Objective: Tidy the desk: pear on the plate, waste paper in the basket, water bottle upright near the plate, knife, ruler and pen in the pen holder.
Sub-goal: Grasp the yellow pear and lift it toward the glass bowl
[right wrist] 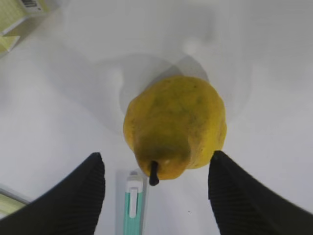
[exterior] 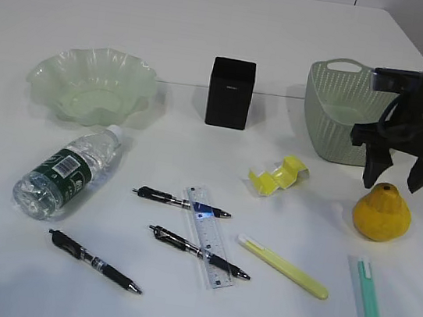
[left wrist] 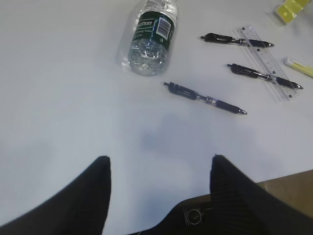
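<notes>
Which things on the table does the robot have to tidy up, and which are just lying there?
For the job: pear, plate, basket, water bottle, ruler, three black pens, yellow knife, teal knife, pen holder, folded yellow paper.

Just lying about: nothing that I can see.

The water bottle [left wrist: 151, 36] is showing white lettering on its dark green label that seems to end in "bon" (first letters unclear), beside a barcode. The ruler [exterior: 210, 238] is carrying black scale marks, its numbers too small to read.
</notes>
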Controlling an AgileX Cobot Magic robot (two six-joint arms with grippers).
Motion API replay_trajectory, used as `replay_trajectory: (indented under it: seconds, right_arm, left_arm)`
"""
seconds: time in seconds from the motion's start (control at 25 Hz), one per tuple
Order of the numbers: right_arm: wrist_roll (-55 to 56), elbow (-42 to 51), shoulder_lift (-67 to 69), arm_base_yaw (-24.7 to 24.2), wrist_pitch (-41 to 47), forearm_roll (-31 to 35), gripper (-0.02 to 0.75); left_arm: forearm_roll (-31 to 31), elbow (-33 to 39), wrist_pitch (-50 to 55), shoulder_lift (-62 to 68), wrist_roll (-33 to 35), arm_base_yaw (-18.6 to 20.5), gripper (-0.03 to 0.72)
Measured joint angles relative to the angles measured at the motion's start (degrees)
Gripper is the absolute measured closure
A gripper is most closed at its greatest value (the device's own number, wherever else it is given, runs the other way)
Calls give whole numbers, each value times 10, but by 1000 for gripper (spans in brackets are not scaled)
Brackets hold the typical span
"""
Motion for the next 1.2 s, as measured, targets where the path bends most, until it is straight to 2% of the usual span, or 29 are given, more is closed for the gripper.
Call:
replay_trajectory:
  seconds: [0.6,1.2]
  right_arm:
    - [1,0,21,0,1,-4,244]
    - [1,0,36,0,8,-18,244]
  left_arm:
    - [0,-93,-22,83,4,0,233]
    - [0,-96,-29,92,7,0,233]
